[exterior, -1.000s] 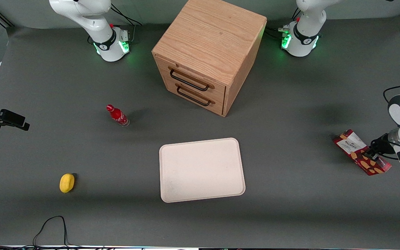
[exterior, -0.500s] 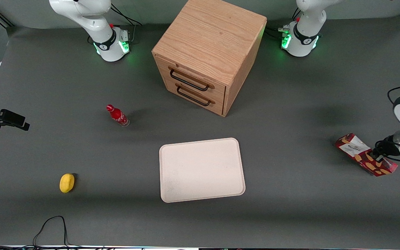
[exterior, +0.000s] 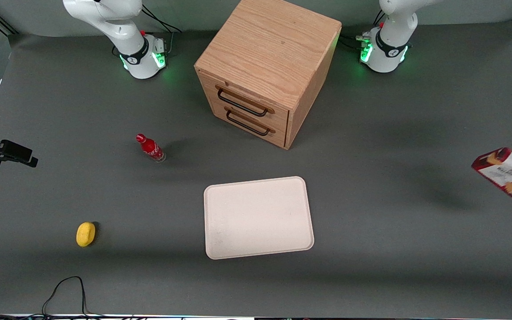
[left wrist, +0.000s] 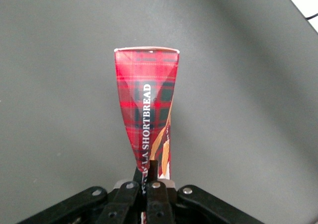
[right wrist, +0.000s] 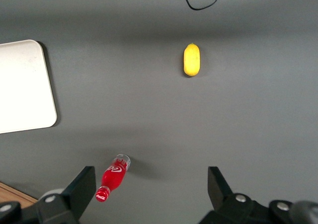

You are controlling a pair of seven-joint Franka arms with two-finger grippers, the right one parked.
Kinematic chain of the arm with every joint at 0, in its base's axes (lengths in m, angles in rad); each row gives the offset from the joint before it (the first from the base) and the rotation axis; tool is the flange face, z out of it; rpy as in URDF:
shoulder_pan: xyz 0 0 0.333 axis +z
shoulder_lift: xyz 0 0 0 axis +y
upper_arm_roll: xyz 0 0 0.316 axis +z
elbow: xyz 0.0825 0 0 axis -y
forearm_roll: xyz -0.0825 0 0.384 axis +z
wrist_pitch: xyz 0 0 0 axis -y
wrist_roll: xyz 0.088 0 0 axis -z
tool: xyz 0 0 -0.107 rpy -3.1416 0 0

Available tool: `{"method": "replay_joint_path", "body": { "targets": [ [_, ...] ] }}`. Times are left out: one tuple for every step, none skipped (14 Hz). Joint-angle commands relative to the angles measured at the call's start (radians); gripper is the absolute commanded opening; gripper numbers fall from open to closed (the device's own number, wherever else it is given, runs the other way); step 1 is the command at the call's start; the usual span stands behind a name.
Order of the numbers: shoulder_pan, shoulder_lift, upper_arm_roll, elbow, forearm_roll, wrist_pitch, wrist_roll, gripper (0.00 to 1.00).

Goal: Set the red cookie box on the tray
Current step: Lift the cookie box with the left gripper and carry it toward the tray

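The red cookie box [exterior: 508, 178] hangs tilted above the table at the working arm's end, partly cut off by the front view's edge, with its shadow on the mat below. In the left wrist view my gripper [left wrist: 145, 169] is shut on one end of the red cookie box [left wrist: 147, 100], and the plaid side of the carton sticks out from the fingers over bare grey mat. My gripper and arm are outside the front view. The cream-white tray [exterior: 258, 189] lies flat mid-table with nothing on it, far from the box and nearer the front camera than the cabinet.
A wooden two-drawer cabinet [exterior: 267, 71] stands farther from the front camera than the tray. A small red soda bottle [exterior: 150, 148] and a yellow lemon-like object [exterior: 86, 234] sit toward the parked arm's end. A black cable [exterior: 67, 289] loops near the front edge.
The cookie box has risen off the mat in my gripper and shifted outward to the working arm's end. The arm, visible beside the box before, has left the front view.
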Motion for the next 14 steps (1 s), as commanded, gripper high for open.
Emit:
{"method": "replay_joint_path", "body": {
  "targets": [
    [-0.003, 0.021, 0.001, 0.173, 0.003, -0.156, 0.052, 0.00],
    [-0.016, 0.021, -0.010, 0.191, 0.001, -0.170, 0.069, 0.00],
    [-0.020, 0.020, -0.021, 0.192, 0.001, -0.170, 0.101, 0.00],
    [-0.039, 0.018, -0.056, 0.192, 0.006, -0.176, 0.151, 0.00],
    [-0.066, 0.012, -0.085, 0.194, 0.016, -0.195, 0.184, 0.00],
    [-0.116, 0.010, -0.096, 0.195, 0.024, -0.210, 0.186, 0.00],
    [-0.178, 0.010, -0.097, 0.195, 0.024, -0.216, 0.183, 0.00],
    [-0.241, 0.010, -0.099, 0.195, 0.021, -0.210, 0.176, 0.00],
    [-0.319, 0.016, -0.096, 0.197, 0.022, -0.210, 0.158, 0.00],
    [-0.388, 0.024, -0.093, 0.198, 0.022, -0.210, 0.125, 0.00],
    [-0.439, 0.026, -0.093, 0.198, 0.022, -0.198, 0.097, 0.00],
    [-0.494, 0.035, -0.093, 0.200, 0.022, -0.184, 0.088, 0.00],
    [-0.540, 0.042, -0.093, 0.208, 0.021, -0.161, 0.086, 0.00],
    [-0.592, 0.062, -0.093, 0.221, 0.018, -0.143, 0.077, 0.00]
  ]
}}
